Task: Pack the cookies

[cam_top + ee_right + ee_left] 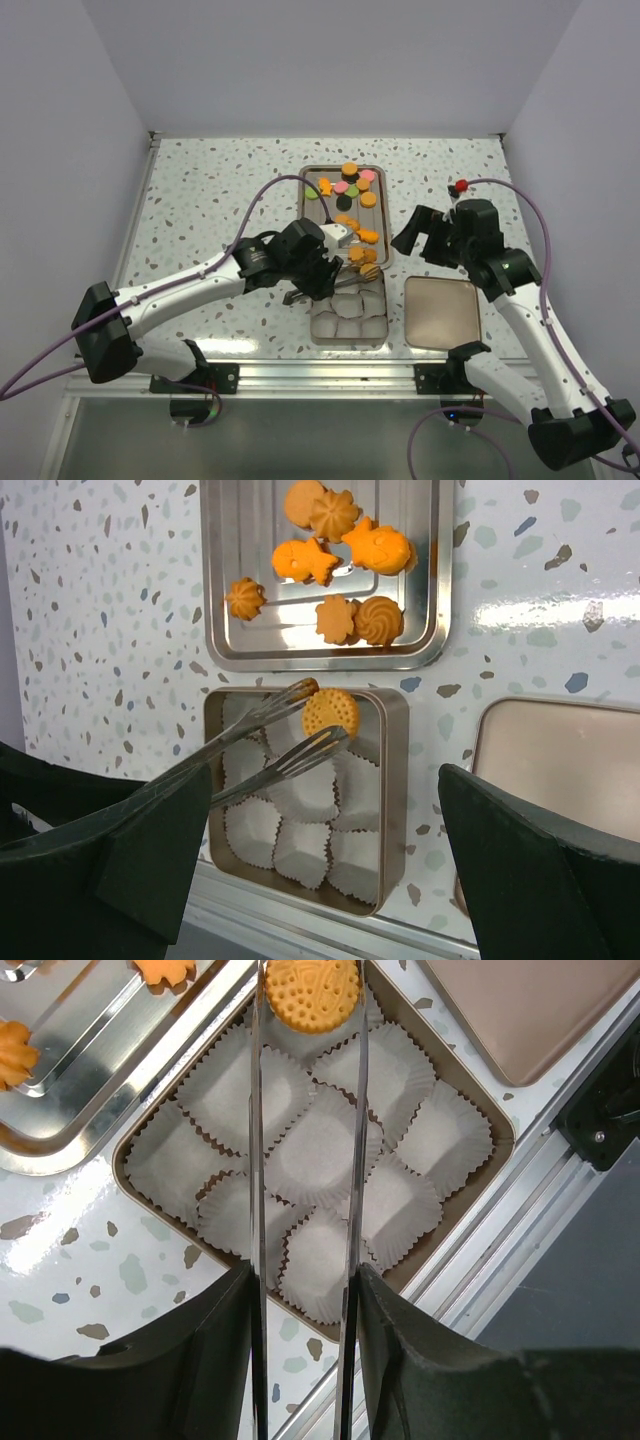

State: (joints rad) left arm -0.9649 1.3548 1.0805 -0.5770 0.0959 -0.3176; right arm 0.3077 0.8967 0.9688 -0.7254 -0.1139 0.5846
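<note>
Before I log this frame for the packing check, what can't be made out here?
Paper cup under the round cookie: both wrist views, cookie covers it.
Tongs' hinge end: left wrist, past bottom edge.
Far cookies' shapes: top view, too small.
Tan lid: right wrist, right edge cuts it.

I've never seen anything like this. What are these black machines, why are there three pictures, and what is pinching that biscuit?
They are two robot arms bolted to a speckled table. One picture looks down from above. The other two come from a small camera on each wrist. The left gripper squeezes metal tongs, which pinch a round orange cookie above a box lined with white paper cups. Beyond the box, a steel tray holds more cookies. A tan square tray lies beside the box. The right gripper is open and holds nothing.
</note>
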